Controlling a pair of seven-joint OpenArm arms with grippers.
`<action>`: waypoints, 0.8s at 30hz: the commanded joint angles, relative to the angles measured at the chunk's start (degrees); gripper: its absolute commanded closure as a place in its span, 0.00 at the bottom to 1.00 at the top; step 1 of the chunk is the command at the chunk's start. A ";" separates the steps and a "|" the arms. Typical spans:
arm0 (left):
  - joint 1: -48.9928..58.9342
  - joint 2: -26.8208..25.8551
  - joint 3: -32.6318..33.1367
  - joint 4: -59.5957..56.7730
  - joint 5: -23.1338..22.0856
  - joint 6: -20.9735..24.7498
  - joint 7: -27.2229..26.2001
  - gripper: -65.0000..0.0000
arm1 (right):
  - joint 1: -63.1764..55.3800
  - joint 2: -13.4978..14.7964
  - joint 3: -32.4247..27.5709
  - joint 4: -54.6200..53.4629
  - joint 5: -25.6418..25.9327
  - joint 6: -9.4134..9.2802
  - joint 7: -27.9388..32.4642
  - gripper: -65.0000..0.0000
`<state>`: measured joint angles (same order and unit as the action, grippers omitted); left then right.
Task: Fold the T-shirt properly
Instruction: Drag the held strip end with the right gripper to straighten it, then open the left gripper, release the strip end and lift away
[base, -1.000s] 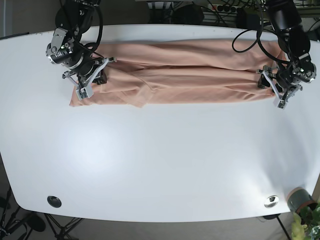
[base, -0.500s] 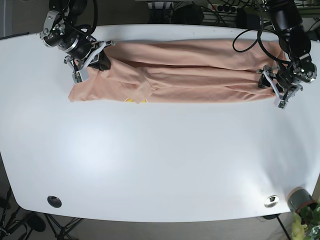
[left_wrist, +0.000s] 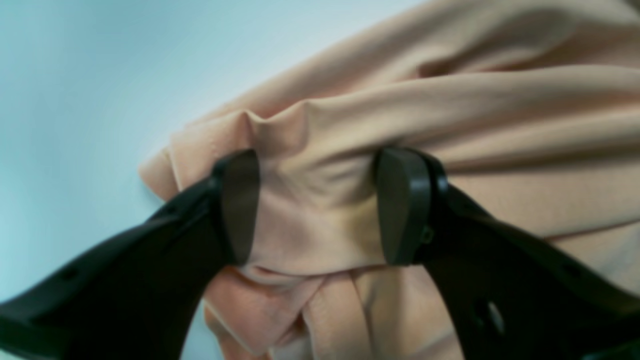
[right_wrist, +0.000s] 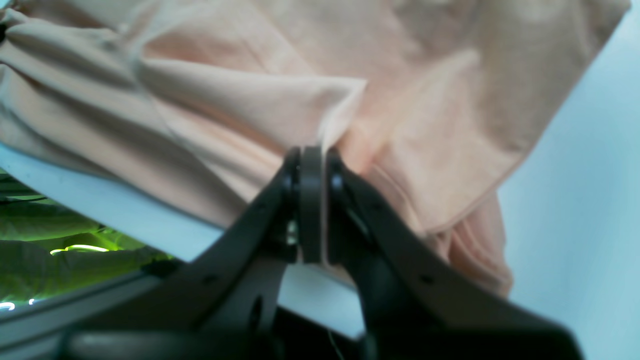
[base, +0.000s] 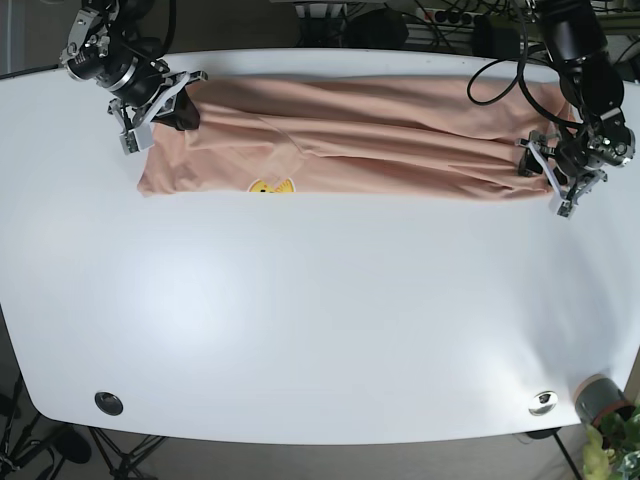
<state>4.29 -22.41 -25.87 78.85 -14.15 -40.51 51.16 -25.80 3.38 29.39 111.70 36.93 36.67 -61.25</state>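
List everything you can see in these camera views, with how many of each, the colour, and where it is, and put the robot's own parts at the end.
Peach cotton T-shirt: one, peach with a small yellow print on its near edge, stretched in a long band across the far part of the table.
White oval table: one, white, fills most of the base view.
Round black fitting: one, black, table's near left corner.
Round silver fitting: one, silver, table's near right corner.
Potted plant: one, green leaves in a grey pot, off the table's near right corner.
Cables: several, black, behind the far edge.
Left hand: one, black, open, fingers either side of a bunch of shirt.
Right hand: one, black, shut on the shirt.
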 joint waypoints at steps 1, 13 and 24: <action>-0.21 -1.28 -0.29 0.32 1.80 0.51 1.20 0.47 | -0.44 0.54 0.37 1.05 0.48 0.21 0.81 0.99; -0.56 -1.28 -0.29 0.84 1.10 0.51 1.46 0.46 | -1.76 0.62 0.72 -3.26 0.48 0.30 0.81 0.41; -2.23 -1.10 -6.53 15.17 -5.85 0.51 12.18 0.46 | -0.53 0.36 -1.39 1.93 2.68 0.39 0.81 0.40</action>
<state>2.81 -22.50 -31.81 90.83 -18.20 -39.94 63.24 -26.79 3.38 28.42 112.75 37.21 36.47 -61.25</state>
